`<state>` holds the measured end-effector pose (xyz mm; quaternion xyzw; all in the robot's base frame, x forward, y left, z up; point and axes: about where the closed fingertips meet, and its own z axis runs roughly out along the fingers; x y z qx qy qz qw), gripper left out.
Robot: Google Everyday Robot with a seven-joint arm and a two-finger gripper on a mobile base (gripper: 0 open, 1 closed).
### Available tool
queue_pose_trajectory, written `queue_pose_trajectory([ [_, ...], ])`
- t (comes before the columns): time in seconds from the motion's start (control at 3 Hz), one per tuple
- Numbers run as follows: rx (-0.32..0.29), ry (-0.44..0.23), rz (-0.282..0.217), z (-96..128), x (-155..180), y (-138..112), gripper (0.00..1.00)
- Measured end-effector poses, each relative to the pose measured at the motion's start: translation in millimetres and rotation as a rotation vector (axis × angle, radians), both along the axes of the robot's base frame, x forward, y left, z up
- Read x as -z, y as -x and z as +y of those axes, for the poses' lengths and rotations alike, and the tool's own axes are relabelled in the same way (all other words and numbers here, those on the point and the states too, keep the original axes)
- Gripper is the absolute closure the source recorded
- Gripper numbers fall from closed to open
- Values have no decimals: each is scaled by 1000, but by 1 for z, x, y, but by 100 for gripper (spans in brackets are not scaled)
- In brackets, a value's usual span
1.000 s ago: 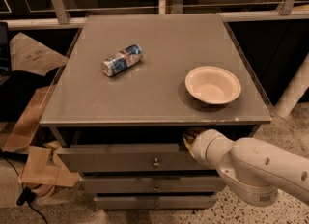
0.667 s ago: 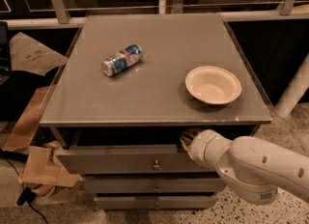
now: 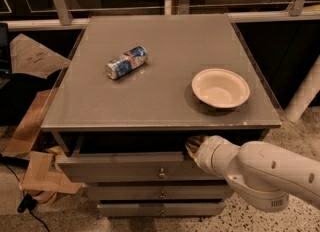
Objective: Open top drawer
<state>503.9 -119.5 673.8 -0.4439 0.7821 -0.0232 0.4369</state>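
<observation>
The top drawer [image 3: 125,168] is the widest grey front, with a small round knob [image 3: 161,174] at its centre. It stands pulled out a little from under the grey cabinet top [image 3: 160,106], with a dark gap above its front edge. My gripper [image 3: 192,145] is at the drawer's upper right, reaching into that gap below the cabinet top's front edge. The white arm [image 3: 265,173] comes in from the lower right and covers the drawer's right end. Two narrower drawer fronts [image 3: 160,194] sit shut below.
A blue and silver can [image 3: 126,62] lies on its side on the cabinet top at the left. A white bowl [image 3: 220,88] stands at the right. Brown cardboard pieces [image 3: 37,173] lie on the floor to the left. A rail [image 3: 160,18] runs behind the cabinet.
The top drawer has come out slightly further, and the dark gap above its front has widened. The arm has shifted a little towards the front with it.
</observation>
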Motion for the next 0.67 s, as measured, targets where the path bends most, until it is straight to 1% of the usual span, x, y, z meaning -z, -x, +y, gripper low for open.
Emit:
queue_pose_trajectory([
  [0.33,2,10,11,-8,3,1,100],
  [0.67,2,10,11,-8,1,0,100],
])
